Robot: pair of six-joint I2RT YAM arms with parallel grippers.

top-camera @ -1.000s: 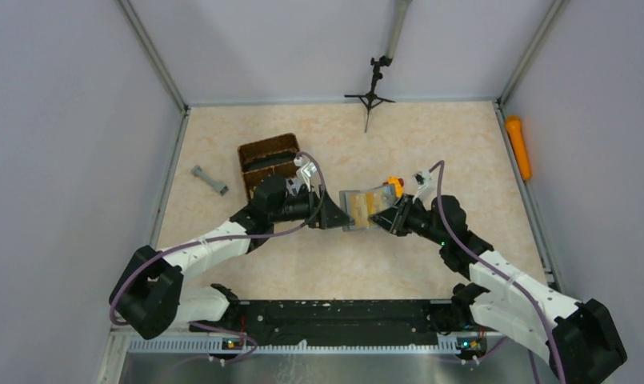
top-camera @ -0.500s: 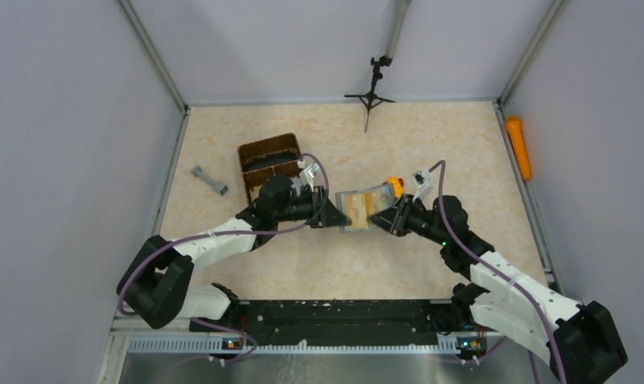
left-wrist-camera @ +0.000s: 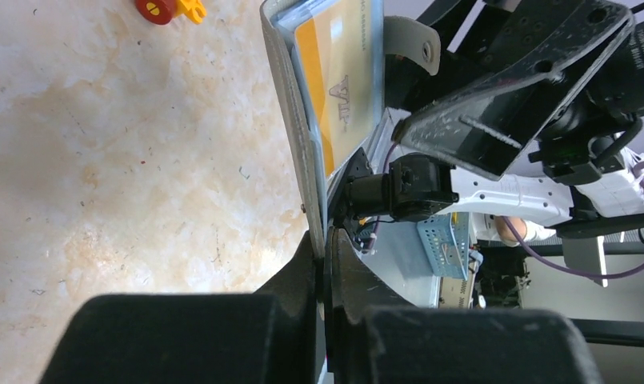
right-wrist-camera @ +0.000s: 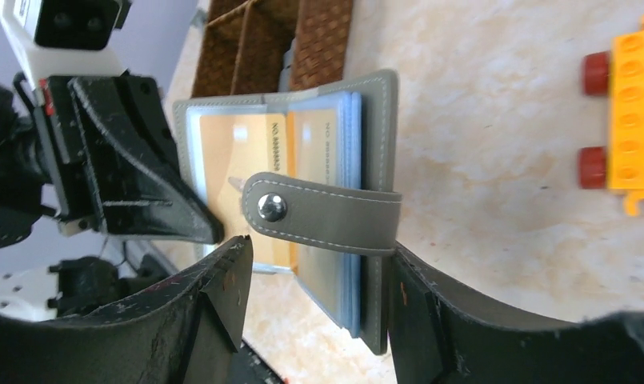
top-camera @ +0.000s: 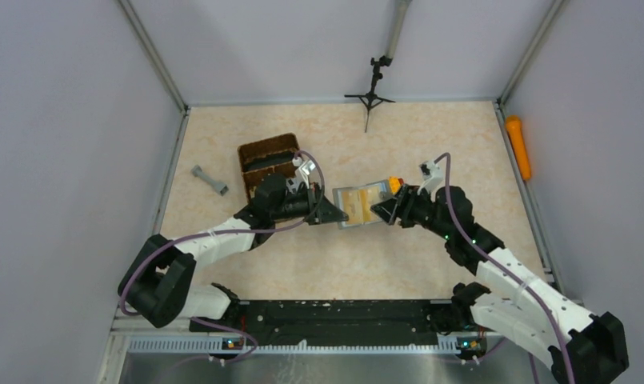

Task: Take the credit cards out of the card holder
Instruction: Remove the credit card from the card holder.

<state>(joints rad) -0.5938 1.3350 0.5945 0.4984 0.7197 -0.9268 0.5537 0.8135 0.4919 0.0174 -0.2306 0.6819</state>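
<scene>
Card holder (right-wrist-camera: 334, 216) was matt grey leather-like stuff with pale stitching and a shiny metal snap, credit cards (right-wrist-camera: 238, 160) looked glossy under clear plastic sleeves, counter (right-wrist-camera: 478, 160) was smooth – mottled, stone-like, basket (right-wrist-camera: 318, 40) was rough brown wicker, jaws were scuffed matt black.

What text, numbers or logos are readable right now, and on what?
"NO.8888888", small and sideways, roughly read: on the tan card in the open card holder.
Pale logo on that card, left wrist view: maybe "VIP", too blurred to confirm.
Nothing else is legible.
</scene>
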